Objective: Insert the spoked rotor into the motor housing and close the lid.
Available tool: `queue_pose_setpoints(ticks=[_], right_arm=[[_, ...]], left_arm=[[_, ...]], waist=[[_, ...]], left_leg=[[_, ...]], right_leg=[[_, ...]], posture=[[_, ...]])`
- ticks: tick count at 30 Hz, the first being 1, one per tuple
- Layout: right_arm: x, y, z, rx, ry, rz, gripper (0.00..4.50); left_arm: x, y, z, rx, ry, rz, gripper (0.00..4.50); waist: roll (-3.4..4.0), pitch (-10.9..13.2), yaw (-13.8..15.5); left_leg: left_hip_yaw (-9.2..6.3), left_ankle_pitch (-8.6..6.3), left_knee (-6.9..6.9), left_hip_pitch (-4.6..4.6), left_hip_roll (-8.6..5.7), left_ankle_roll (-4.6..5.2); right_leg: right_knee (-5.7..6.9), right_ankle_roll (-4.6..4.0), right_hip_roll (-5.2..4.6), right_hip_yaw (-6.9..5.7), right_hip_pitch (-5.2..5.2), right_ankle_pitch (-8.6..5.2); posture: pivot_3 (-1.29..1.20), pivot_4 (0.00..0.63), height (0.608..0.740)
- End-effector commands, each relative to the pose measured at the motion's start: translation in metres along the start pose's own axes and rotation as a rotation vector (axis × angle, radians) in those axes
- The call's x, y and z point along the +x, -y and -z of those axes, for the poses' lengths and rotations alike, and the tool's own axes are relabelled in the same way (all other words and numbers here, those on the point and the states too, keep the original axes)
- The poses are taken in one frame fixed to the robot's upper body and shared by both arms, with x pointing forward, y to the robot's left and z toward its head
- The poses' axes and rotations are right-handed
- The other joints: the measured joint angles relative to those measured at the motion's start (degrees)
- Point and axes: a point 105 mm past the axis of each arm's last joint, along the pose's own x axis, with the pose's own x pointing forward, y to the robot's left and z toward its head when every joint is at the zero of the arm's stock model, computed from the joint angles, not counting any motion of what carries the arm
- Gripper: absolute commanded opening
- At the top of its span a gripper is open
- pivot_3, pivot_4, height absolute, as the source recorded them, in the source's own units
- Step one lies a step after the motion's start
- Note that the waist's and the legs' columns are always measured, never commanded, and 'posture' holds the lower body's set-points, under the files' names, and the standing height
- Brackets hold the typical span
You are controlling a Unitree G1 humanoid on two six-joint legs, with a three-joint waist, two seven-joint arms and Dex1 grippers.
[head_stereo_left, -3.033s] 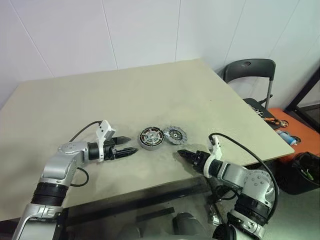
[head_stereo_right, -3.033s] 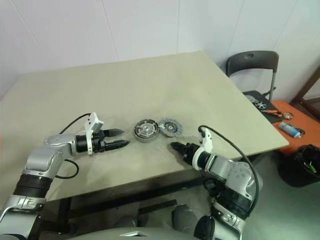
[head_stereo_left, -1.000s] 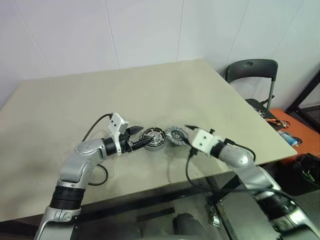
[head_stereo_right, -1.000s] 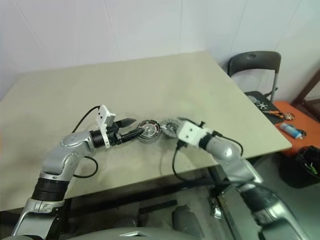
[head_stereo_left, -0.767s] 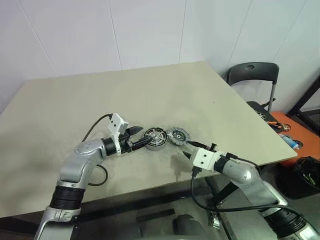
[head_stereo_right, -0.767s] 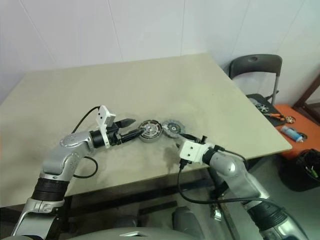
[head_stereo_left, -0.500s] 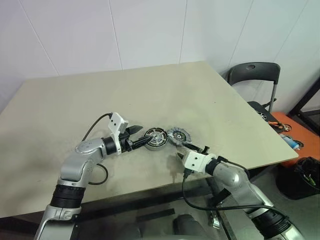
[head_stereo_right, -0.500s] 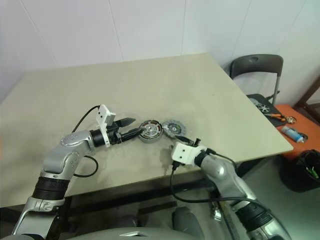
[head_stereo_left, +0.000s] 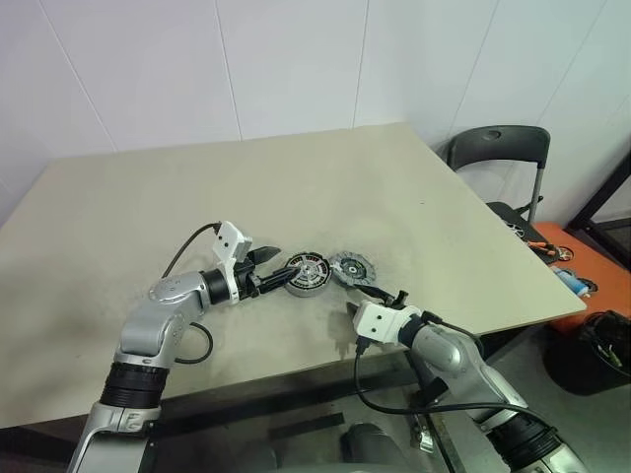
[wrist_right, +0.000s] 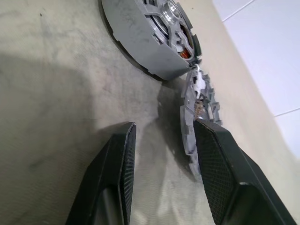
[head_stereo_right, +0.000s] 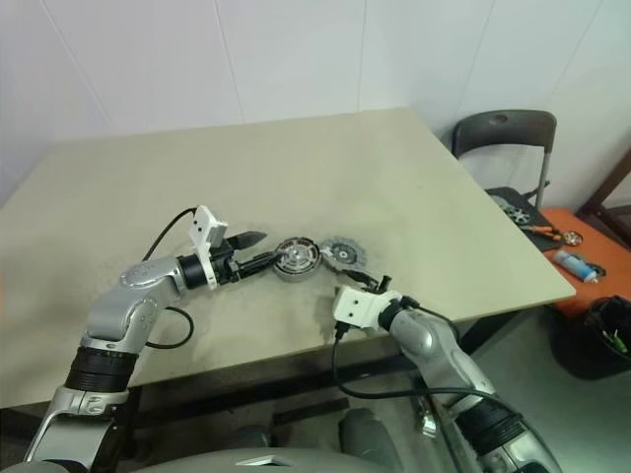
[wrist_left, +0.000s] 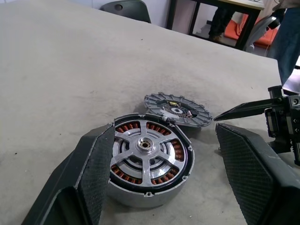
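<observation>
The motor housing (head_stereo_left: 308,273) is a squat silver cylinder on the beige table (head_stereo_left: 197,197). Copper windings ring its inside, and a spoked rotor (wrist_left: 146,149) sits in it. The lid (head_stereo_left: 353,267), a flat grey toothed disc, lies on the table touching the housing's right side. My left gripper (head_stereo_left: 275,271) is open at the housing's left; one finger (wrist_left: 96,164) reaches over the housing's top and the other stands well clear. My right gripper (wrist_right: 165,125) is open and low over the table just in front of the lid, whose edge (wrist_right: 189,119) is close to one fingertip.
A dark chair (head_stereo_left: 498,148) stands past the table's right corner. An orange case with tools (head_stereo_left: 560,252) and a black bin (head_stereo_left: 603,340) are on the floor to the right. The table's front edge (head_stereo_left: 296,367) runs under my right forearm.
My right gripper has shifted a little sideways at the same height, and its wrist has rolled. The left gripper has risen a little and moved sideways; the housing and lid have kept still.
</observation>
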Motion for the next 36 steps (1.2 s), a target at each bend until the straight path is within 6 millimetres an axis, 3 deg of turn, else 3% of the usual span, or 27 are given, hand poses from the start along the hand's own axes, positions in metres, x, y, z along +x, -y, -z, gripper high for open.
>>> queue_pose_setpoints(ticks=[1, 9, 18, 24, 27, 31, 36], right_arm=[[0.001, 0.022, 0.013, -0.034, -0.06, 0.104, 2.04], [0.004, 0.018, 0.013, -0.016, -0.07, 0.107, 2.04], [0.011, 0.035, 0.028, -0.111, -0.161, 0.225, 2.04], [0.015, 0.035, 0.027, -0.158, -0.159, 0.229, 2.04], [0.016, 0.035, 0.022, -0.193, -0.13, 0.234, 1.47], [0.016, 0.038, 0.017, -0.223, -0.106, 0.259, 0.18], [0.015, 0.052, 0.015, -0.255, -0.098, 0.331, 0.01]], left_arm=[[0.001, 0.001, -0.009, 0.028, 0.033, 0.008, 3.64], [0.002, 0.0, -0.006, 0.028, 0.032, 0.013, 3.64], [0.004, 0.002, 0.0, 0.015, 0.028, 0.022, 3.64], [0.004, 0.002, 0.001, 0.012, 0.029, 0.02, 3.64], [0.005, 0.002, 0.002, 0.01, 0.033, 0.018, 3.64], [0.006, 0.003, 0.003, 0.01, 0.036, 0.018, 3.64], [0.008, 0.002, 0.003, 0.014, 0.04, 0.013, 3.64]], waist=[[-0.01, 0.0, 0.06], [-0.04, -0.01, 0.01], [-0.04, -0.02, 0.06], [-0.04, -0.02, 0.0], [-0.04, -0.02, -0.01], [-0.16, -0.09, -0.21], [-0.22, -0.12, -0.1]], left_leg=[[0.0, 0.0, 0.0, 0.0, 0.0, 0.0], [0.0, 0.0, 0.0, 0.0, 0.0, 0.0], [0.0, 0.0, 0.01, 0.01, 0.0, 0.0], [-0.01, 0.0, -0.05, 0.0, 0.0, 0.0], [0.0, 0.0, -0.04, -0.01, 0.0, 0.0], [0.0, 0.0, -0.04, 0.03, 0.0, 0.0], [0.0, 0.0, -0.03, 0.05, 0.0, 0.0]], right_leg=[[0.0, 0.0, 0.0, 0.0, 0.0, 0.0], [0.0, 0.0, 0.0, 0.0, 0.0, 0.0], [0.0, -0.01, 0.0, 0.01, 0.02, 0.01], [-0.03, -0.01, 0.0, 0.01, 0.0, 0.01], [-0.04, -0.01, 0.0, 0.01, 0.0, 0.01], [-0.03, -0.01, 0.0, 0.02, 0.03, 0.01], [0.01, -0.01, 0.01, 0.02, 0.03, 0.01]], posture=[[0.0, 0.0, 0.74], [0.0, 0.0, 0.74], [0.0, 0.0, 0.74], [0.0, 0.0, 0.74], [0.0, 0.0, 0.74], [0.0, 0.0, 0.74], [0.0, 0.0, 0.74]])
